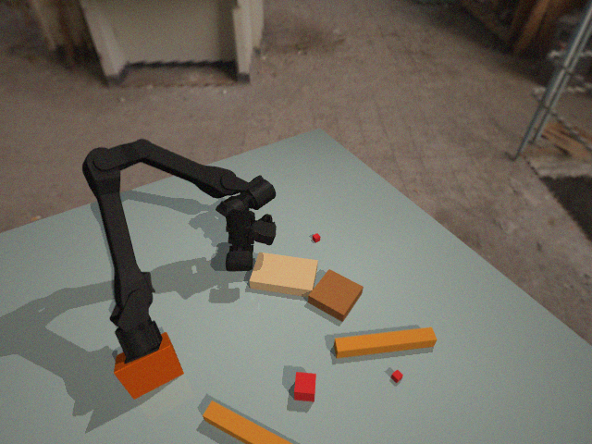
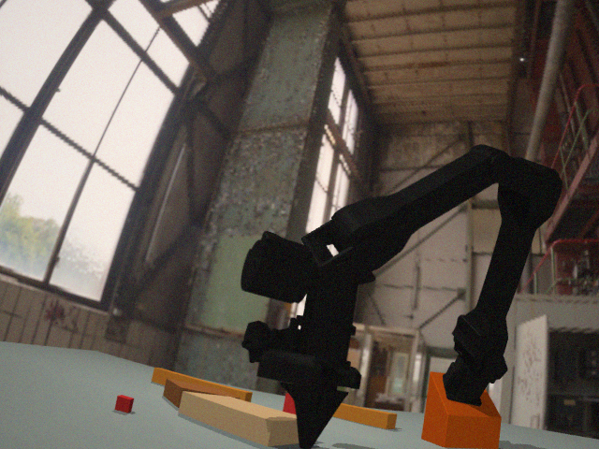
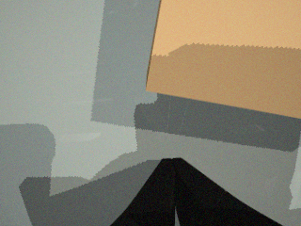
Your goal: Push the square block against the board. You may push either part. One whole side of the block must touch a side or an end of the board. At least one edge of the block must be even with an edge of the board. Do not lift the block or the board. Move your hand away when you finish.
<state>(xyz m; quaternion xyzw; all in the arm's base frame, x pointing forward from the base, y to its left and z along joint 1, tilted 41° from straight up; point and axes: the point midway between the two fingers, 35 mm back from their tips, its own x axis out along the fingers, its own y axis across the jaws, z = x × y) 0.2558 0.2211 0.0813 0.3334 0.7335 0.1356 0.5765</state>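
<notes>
The light tan board (image 1: 287, 271) (image 2: 226, 411) (image 3: 230, 71) lies flat. The brown square block (image 1: 336, 293) (image 2: 191, 385) lies flat off its right end in the top view, turned at an angle to it. The board's near right corner is at or very close to the block's left corner, and a wedge-shaped gap opens between their facing sides. My gripper (image 2: 305, 441) (image 3: 171, 167) is shut and empty, pointing down low over the table beside the board's other end. The wrist view shows a gap between the fingertips and the board. The fingertips are hidden in the top view.
An orange bar (image 1: 385, 341) lies in front of the block, and another orange bar (image 1: 243, 424) lies at the front edge of view. A red cube (image 1: 304, 386) stands between them. Small red cubes lie behind the board (image 1: 315, 237) (image 2: 124, 403) and near the first bar (image 1: 397, 376).
</notes>
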